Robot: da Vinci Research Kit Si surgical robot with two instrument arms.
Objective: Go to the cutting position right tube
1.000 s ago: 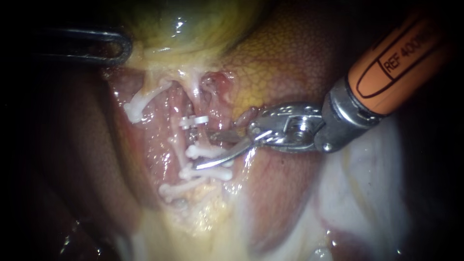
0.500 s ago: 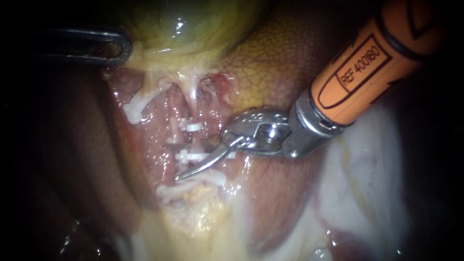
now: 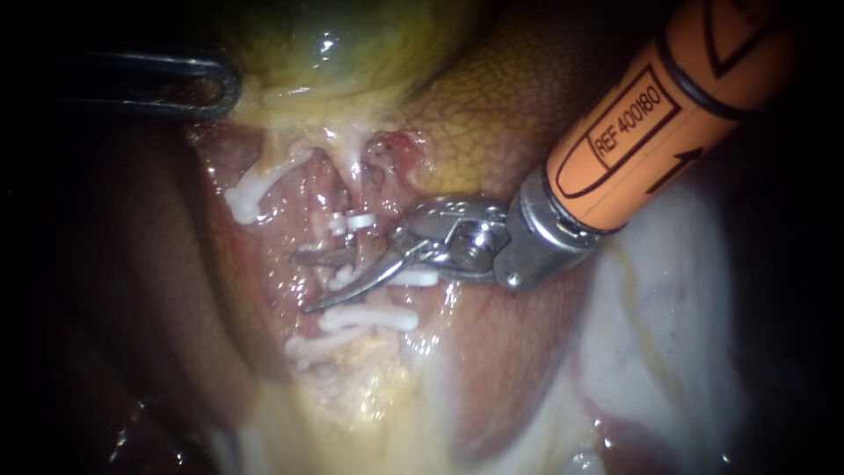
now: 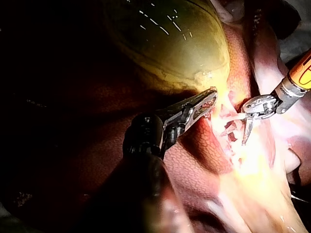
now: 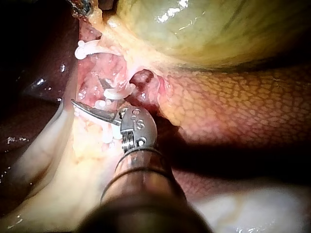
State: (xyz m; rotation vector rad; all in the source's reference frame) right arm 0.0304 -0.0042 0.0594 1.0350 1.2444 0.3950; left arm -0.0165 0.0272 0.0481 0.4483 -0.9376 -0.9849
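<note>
The right instrument (image 3: 308, 283) has its two thin curved blades a narrow way apart, and the right tube (image 3: 343, 239) runs through the gap between them. The lower blade lies bright and slanted across the tube, while the upper blade is a darker sliver just above it. Whether either blade touches the tube I cannot tell; nothing is pinched. The tube stands in the middle of the opened pink bed, under the gallbladder (image 3: 352, 35). White clips (image 3: 369, 317) cross the tube on both sides of the blades: one above the upper blade, and others beside and below the lower one. The right wrist view shows the same, with one blade reaching out past the clips.

Behind the blades come the silver hinge and the orange shaft, entering from the upper right over the mottled liver (image 3: 492, 97). Off to the side, another white clip slants away, well apart from the blades.

The left instrument (image 3: 207, 88) has its jaws closed on the yellowish lower edge of the gallbladder, seen plainly in the left wrist view
</note>
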